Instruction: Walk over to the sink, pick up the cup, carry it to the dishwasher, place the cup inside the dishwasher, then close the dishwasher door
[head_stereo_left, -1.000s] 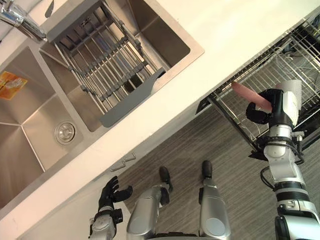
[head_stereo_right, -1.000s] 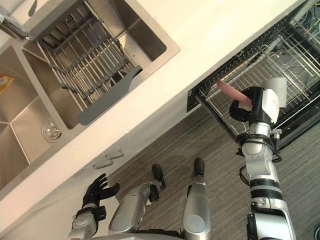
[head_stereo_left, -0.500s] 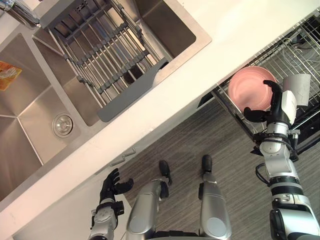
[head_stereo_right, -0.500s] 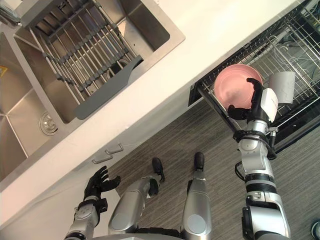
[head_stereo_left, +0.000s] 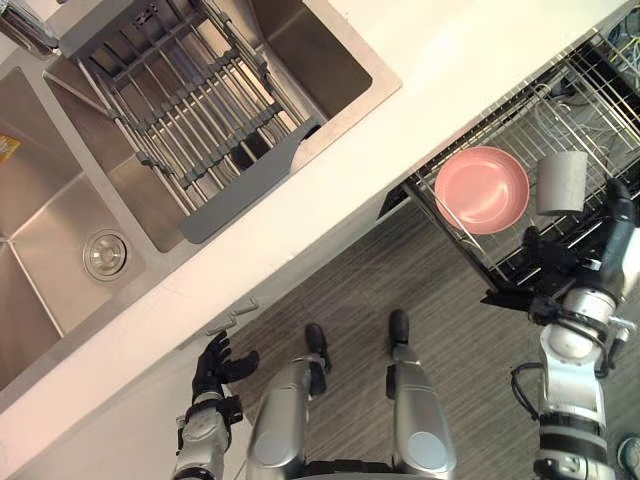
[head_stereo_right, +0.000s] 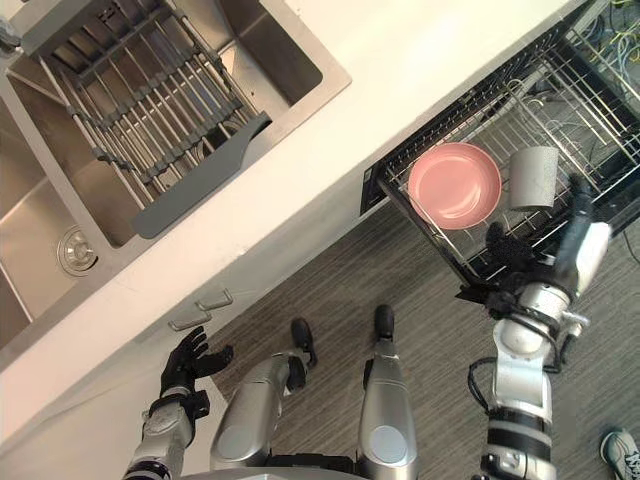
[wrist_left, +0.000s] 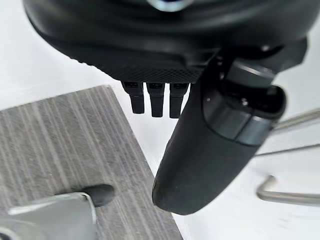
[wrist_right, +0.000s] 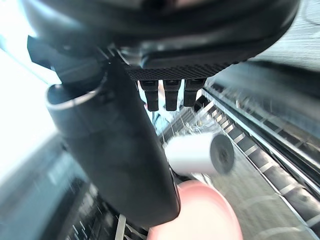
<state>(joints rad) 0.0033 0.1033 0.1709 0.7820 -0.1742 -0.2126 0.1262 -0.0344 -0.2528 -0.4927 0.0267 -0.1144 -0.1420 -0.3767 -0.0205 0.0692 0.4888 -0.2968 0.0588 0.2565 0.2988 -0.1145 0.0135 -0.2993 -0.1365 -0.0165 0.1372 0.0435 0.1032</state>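
Observation:
A pink bowl (head_stereo_left: 482, 189) lies open side up in the pulled-out dishwasher rack (head_stereo_left: 455, 240). A grey-white cup (head_stereo_left: 560, 183) lies on its side just beside it in the same rack. My right hand (head_stereo_left: 612, 250) hovers at the rack's front edge, near the cup, open and holding nothing. Its wrist view shows the cup (wrist_right: 200, 152) and the bowl (wrist_right: 200, 215) past the straight fingers. My left hand (head_stereo_left: 215, 365) hangs low by the cabinet front, open and empty, its thumb (wrist_left: 210, 150) relaxed.
A steel double sink (head_stereo_left: 50, 230) with a grey drying rack (head_stereo_left: 190, 110) across one basin sits in the white counter (head_stereo_left: 400, 130). The faucet (head_stereo_left: 20, 25) is at the far left. Cabinet handles (head_stereo_left: 232, 318) show below the counter, above grey wood-look floor (head_stereo_left: 450, 330).
My right hand has let go of the pink bowl, which now lies flat in the rack, and has drawn back to the right. The camera has shifted slightly.

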